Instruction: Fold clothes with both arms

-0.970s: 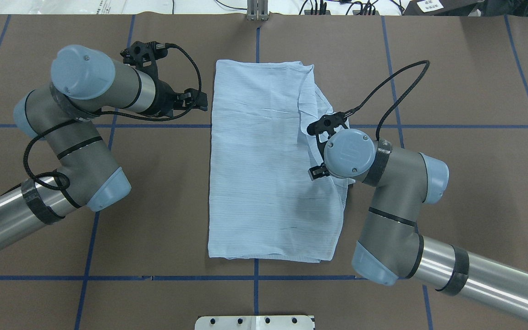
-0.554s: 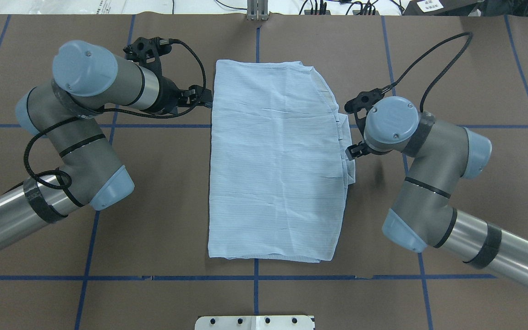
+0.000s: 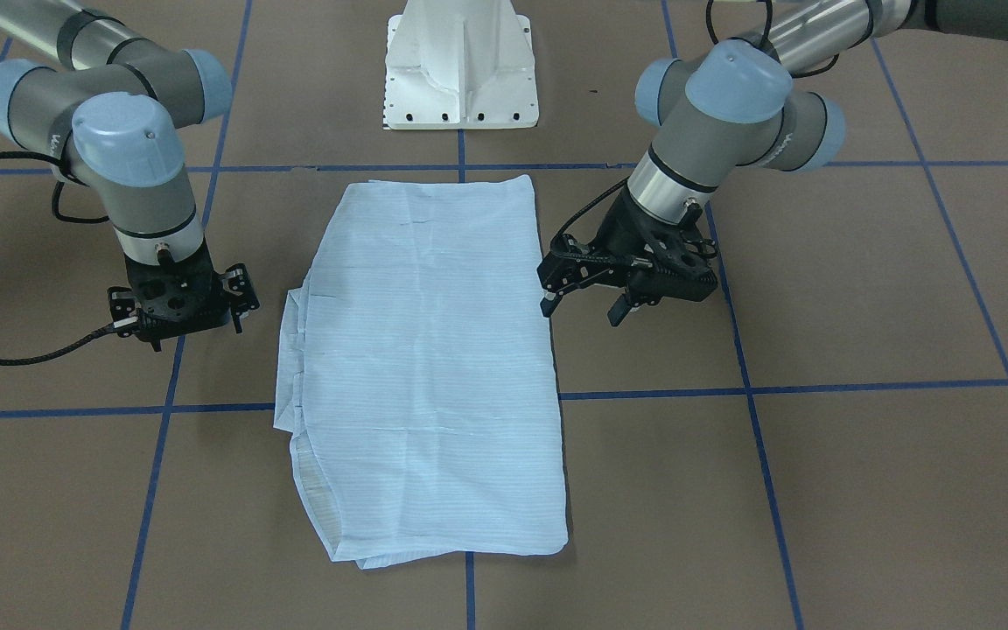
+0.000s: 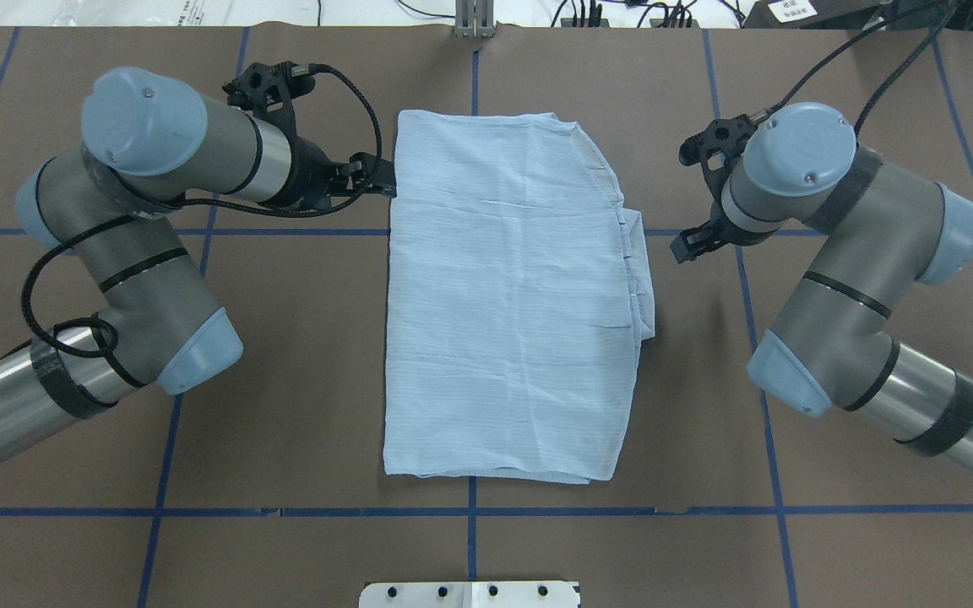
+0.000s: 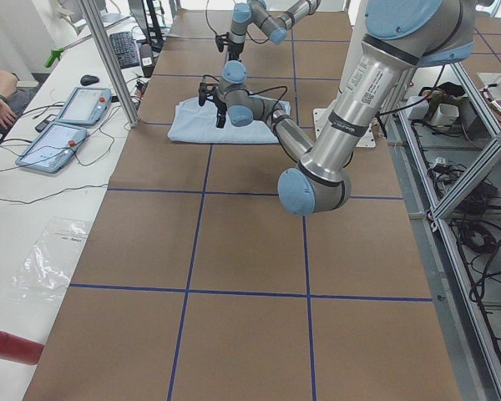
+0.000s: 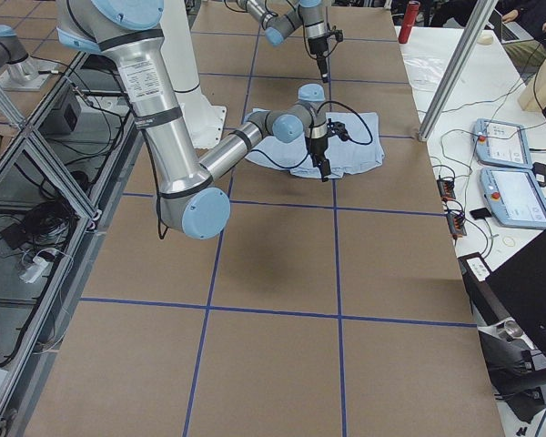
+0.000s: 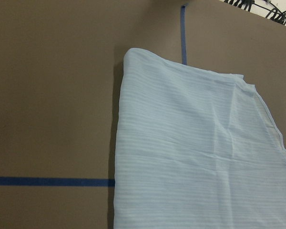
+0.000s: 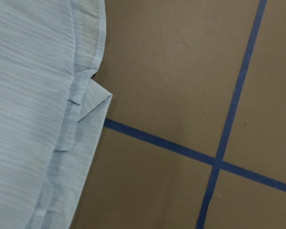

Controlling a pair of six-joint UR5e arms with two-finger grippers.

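Note:
The pale blue shirt (image 4: pixel 512 295) lies folded into a tall rectangle at the middle of the brown table; it also shows in the front view (image 3: pixel 425 367). Its right edge has layered folds sticking out (image 8: pixel 86 109). My left gripper (image 4: pixel 378 181) is open and empty, well above the table at the shirt's left edge near the far corner; in the front view (image 3: pixel 583 306) its jaws stand apart beside the cloth. My right gripper (image 4: pixel 689 243) is open and empty, clear of the shirt's right edge, also seen in the front view (image 3: pixel 180 311). The left wrist view shows the shirt's far corner (image 7: pixel 190 152).
The white pedestal base (image 3: pixel 460 70) stands at the robot's side of the table. Blue tape lines (image 4: pixel 470 511) cross the brown surface. Teach pendants (image 5: pixel 67 121) lie on a side bench beyond the table's far edge.
My right arm has pulled back to the right, off the shirt, and the shirt's right flap now lies flat. My left gripper has moved slightly in toward the shirt's left edge.

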